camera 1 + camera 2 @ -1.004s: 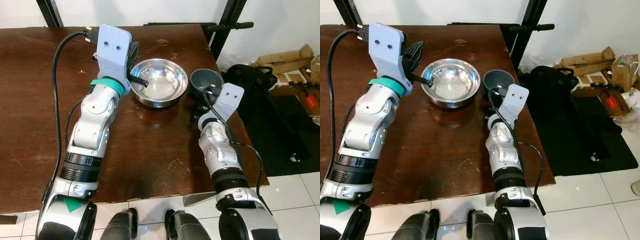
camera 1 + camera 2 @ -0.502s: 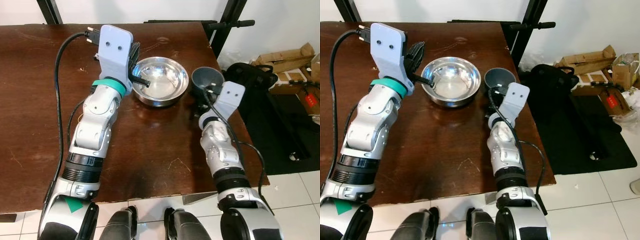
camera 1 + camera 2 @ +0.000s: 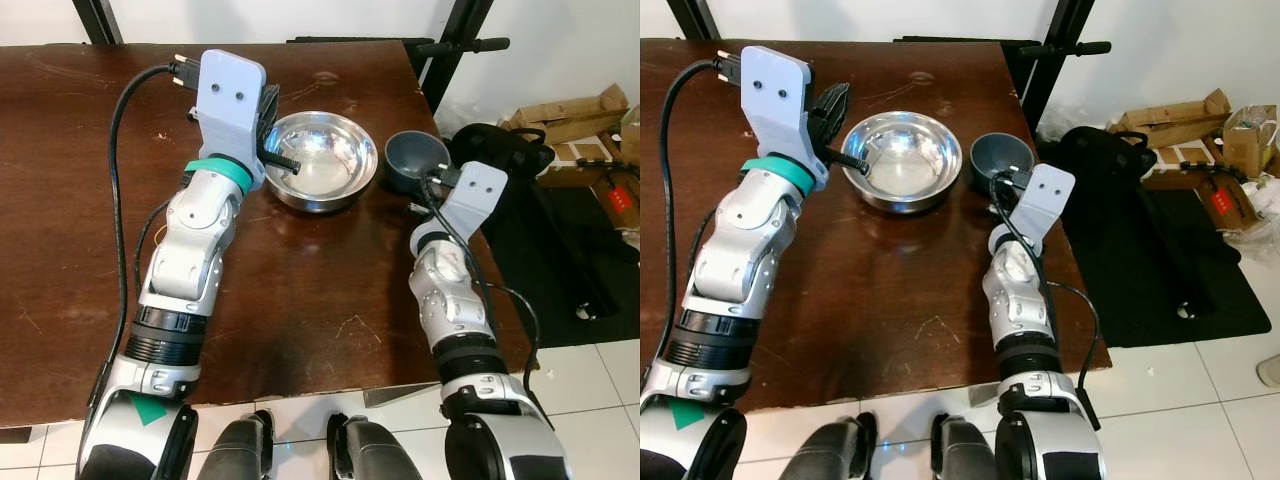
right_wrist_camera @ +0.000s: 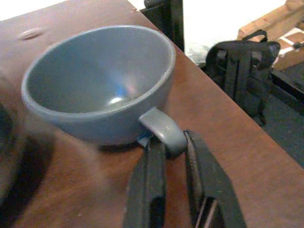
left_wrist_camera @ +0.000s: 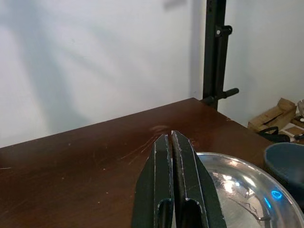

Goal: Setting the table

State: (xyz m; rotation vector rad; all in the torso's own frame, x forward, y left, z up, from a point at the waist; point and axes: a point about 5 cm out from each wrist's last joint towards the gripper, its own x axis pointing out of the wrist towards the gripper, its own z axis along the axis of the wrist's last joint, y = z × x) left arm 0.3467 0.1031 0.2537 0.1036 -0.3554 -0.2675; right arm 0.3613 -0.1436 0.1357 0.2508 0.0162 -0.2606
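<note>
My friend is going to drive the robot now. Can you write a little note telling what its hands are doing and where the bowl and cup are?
Left gripper: fingers pressed together, empty, beside the steel bowl.
Right gripper: fingers closed on the handle of the blue-grey cup.
Both dishes stand upright and empty at the far right part of the wooden table, cup to the right of the bowl, near the edge.
Done: cup gripped.
Left: move both dishes to their places; no cutlery is laid.

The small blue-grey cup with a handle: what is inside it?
The blue-grey cup holds nothing; its smooth inner wall and bottom show bare in the right wrist view. The right gripper pinches its handle, outside the cup. The wooden table under its base is hidden.
</note>
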